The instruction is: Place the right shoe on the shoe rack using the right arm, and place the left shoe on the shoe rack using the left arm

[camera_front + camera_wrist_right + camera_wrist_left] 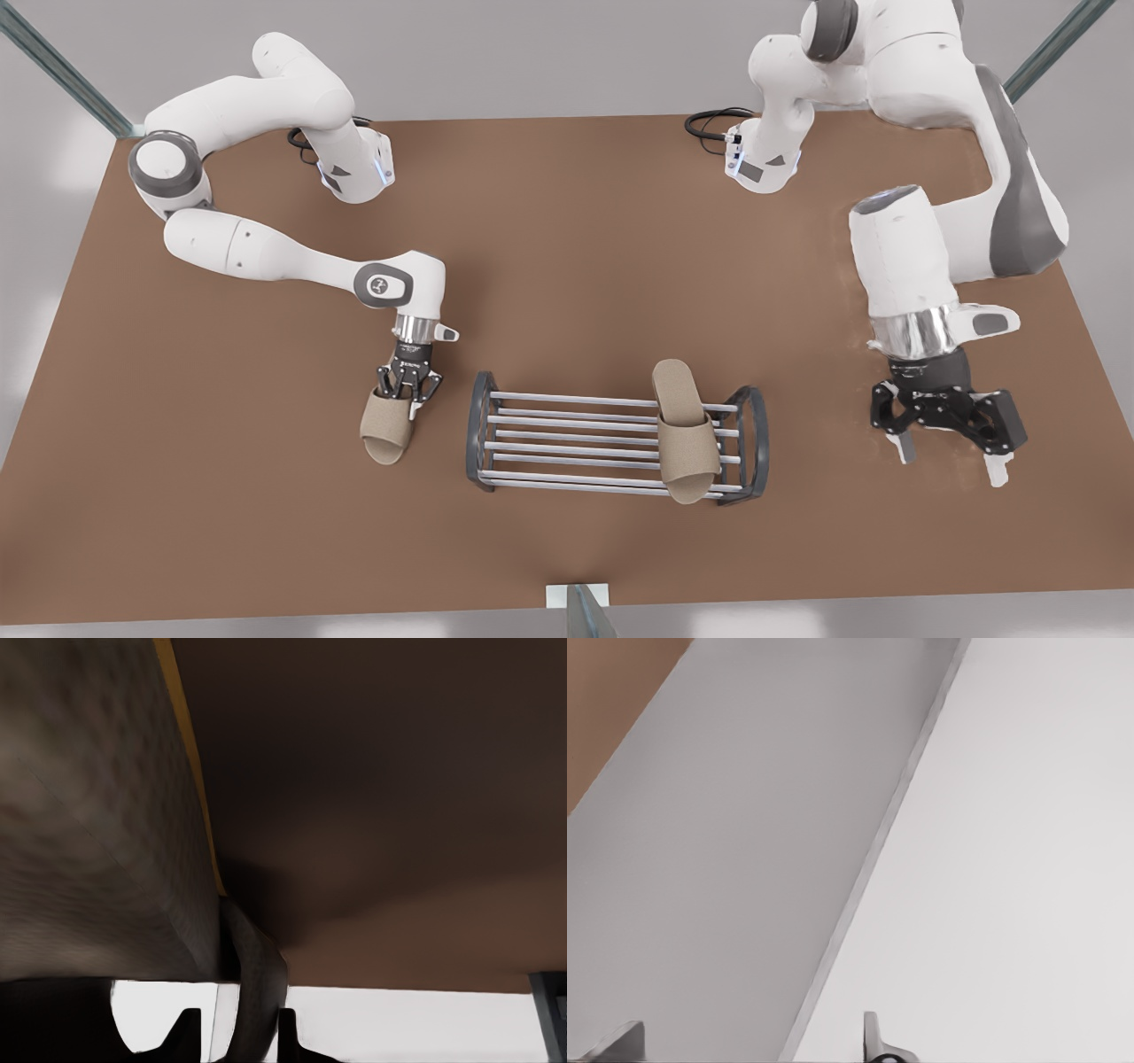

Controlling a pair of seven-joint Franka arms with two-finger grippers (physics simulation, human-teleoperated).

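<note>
The shoe rack [567,416], silver bars between dark end frames, stands near the table's front edge. One beige slipper, the left shoe [684,430], lies across the bars at the rack's end on the front view's right. The other slipper, the right shoe [387,430] [89,815], sits just off the rack's other end. My right gripper [407,390] [239,1032] is shut on its heel edge. Whether it touches the table I cannot tell. My left gripper [948,452] [749,1045] waits open and holds nothing, above the table at the front view's right.
The brown table [567,248] carries both arm bases and their black cables [709,124] at the back. About half of the rack's bars, on the front view's left, are bare. A grey post [580,611] stands at the table's front edge.
</note>
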